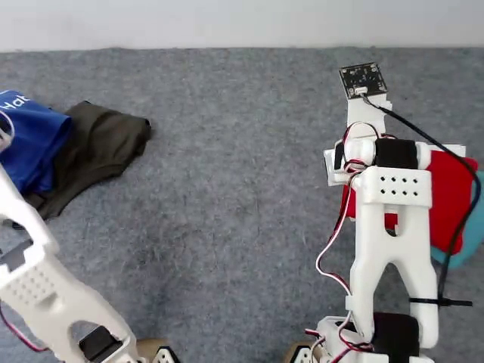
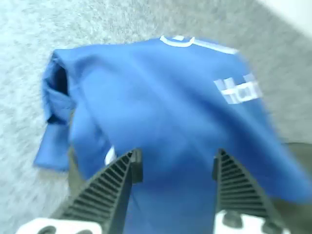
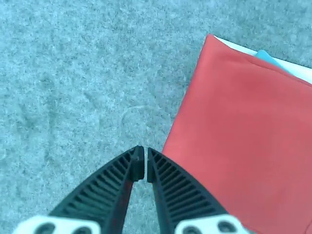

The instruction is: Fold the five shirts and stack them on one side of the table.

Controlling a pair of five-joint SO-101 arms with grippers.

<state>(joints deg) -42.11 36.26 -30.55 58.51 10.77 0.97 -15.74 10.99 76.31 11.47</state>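
Observation:
A crumpled blue shirt (image 1: 29, 144) lies at the table's left edge on top of a dark olive shirt (image 1: 98, 151). My left gripper (image 2: 174, 165) hovers open just above the blue shirt (image 2: 161, 107), with cloth showing between its fingers. On the right side sits a folded stack with a red shirt (image 1: 452, 197) on top, and white and teal layers beneath it. In the right wrist view my right gripper (image 3: 145, 161) is shut with nothing in it, over the grey carpet beside the red shirt (image 3: 243, 136).
The grey carpet-like tabletop (image 1: 242, 189) stretches bare between the two piles. The right arm's white body and wires (image 1: 386, 227) stand over the folded stack. A white wall borders the far edge.

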